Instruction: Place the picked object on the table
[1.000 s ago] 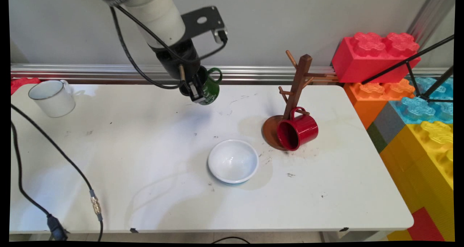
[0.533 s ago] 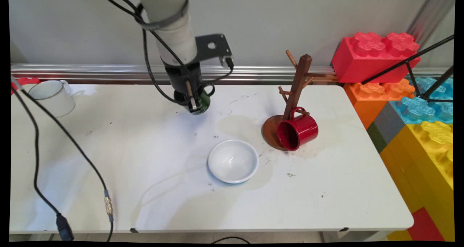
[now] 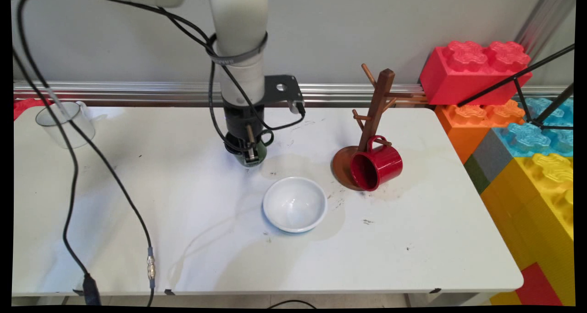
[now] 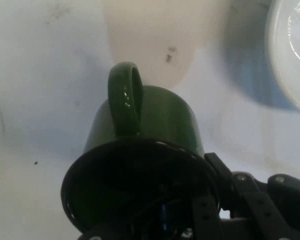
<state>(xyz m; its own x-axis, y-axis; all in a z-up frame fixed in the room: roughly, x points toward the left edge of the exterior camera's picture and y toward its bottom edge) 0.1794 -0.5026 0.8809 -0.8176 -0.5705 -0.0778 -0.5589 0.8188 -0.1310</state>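
Observation:
My gripper (image 3: 250, 156) is shut on a green mug (image 3: 257, 150), pinching its rim with one finger inside. The mug hangs just above the white table (image 3: 137, 180), left of and behind a white bowl (image 3: 295, 204). In the hand view the green mug (image 4: 145, 125) fills the middle with its handle facing the camera, my gripper (image 4: 190, 220) grips its dark rim at the bottom, and the white bowl (image 4: 292, 50) shows at the upper right.
A brown wooden mug tree (image 3: 373, 115) stands right of the bowl with a red mug (image 3: 377, 165) hanging tilted on a low peg. A white mug (image 3: 64, 124) sits at the far left. Black cables (image 3: 73, 175) hang at left. Big toy blocks (image 3: 527, 134) flank the right edge.
The arm has carried the green mug down, from near the back rail to a spot low over the table close to the bowl.

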